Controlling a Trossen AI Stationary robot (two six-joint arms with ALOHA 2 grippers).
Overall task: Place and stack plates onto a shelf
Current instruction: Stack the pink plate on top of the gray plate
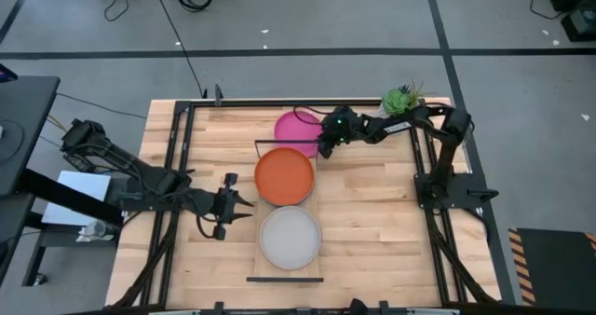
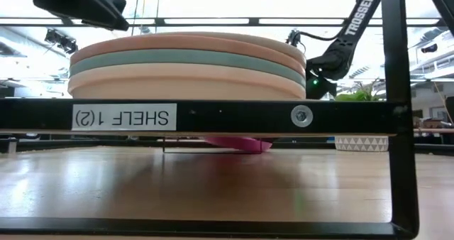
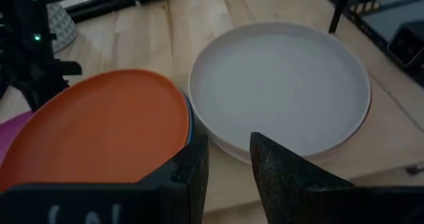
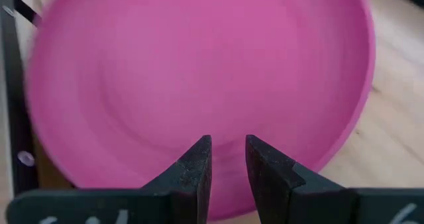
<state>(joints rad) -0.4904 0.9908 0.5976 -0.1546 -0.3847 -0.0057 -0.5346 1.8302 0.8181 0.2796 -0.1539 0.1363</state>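
The shelf (image 1: 315, 198) runs from the far side toward the near edge. A grey plate (image 1: 290, 237) tops a stack of several plates (image 2: 188, 66) at the shelf's near end. Beyond it an orange-red plate (image 1: 285, 176) lies on a blue one (image 3: 189, 118). The magenta plate (image 1: 295, 127) sits at the shelf's far end, and in the low view the magenta plate (image 2: 237, 143) looks tilted. My right gripper (image 1: 326, 144) is part open at its right rim. My left gripper (image 1: 244, 206) waits mostly shut, left of the shelf, its gripper (image 3: 228, 154) facing both stacks. My right gripper (image 4: 228, 151) is on the magenta plate's rim (image 4: 311, 164), on the side toward the table's right, slanting down from the right. Its own fingers (image 4: 195, 164) hide the place of contact. The plate looks tilted; whether it is clear of the board I cannot tell.
A white pot with a green plant (image 1: 400, 102) stands at the far right corner, close behind my right arm. Black rails (image 2: 213, 116) close the shelf's short ends. Bare tabletop (image 1: 372, 231) lies right of the shelf.
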